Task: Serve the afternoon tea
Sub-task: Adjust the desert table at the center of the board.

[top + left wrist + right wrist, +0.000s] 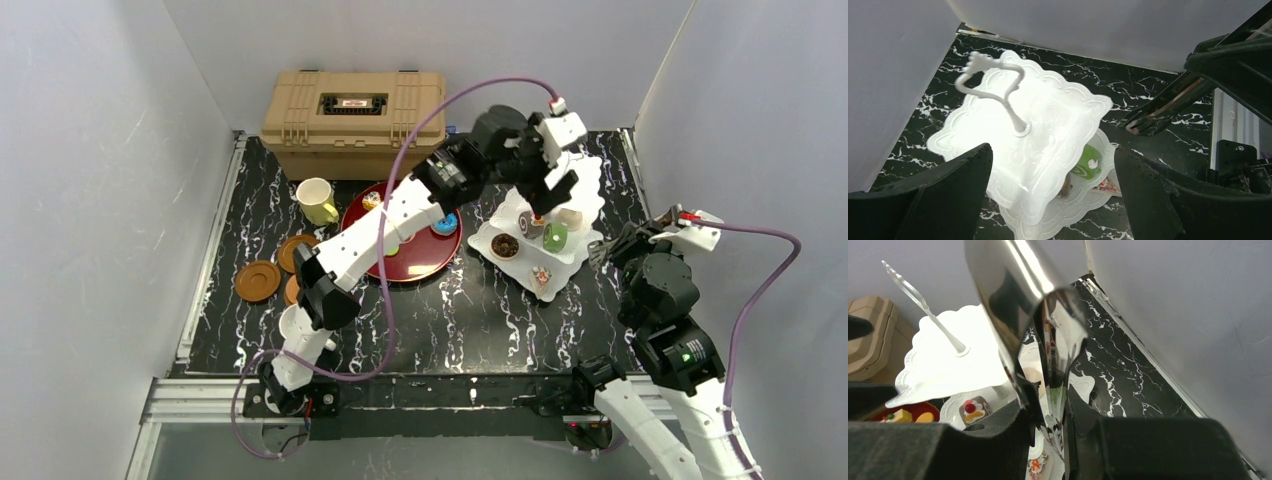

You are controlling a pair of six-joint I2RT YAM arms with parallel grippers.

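**Stand sits straight below the left pincer; unserved cakes lie off to its left**

The white three-tier scalloped stand (592, 190) is on the right half of the black marbled worktop (450, 320). The left pincer (548, 205) hangs directly above it. Its black fingers (948, 195) are spread wide with nothing between them, and the wrist view looks down past them onto the bare top tier and its looped wire handle (993, 80). The middle tier carries several small toy cakes, among them a round green one (555, 237).

The right pincer (608, 245) is at the stand's right edge, clamped on a shiny metal utensil (1018, 285). That looks like serving tongs, and its blades run forward out of the fingers towards the stand.

More small colourful cakes (445, 222) lie on the big round dark-red tray (420, 260), just left of the stand. Judging from the open left pincer, the next grasp is at the stand's looped handle. The left arm already stretches over the tray, and its pincer is free, while the right one is holding the utensil.
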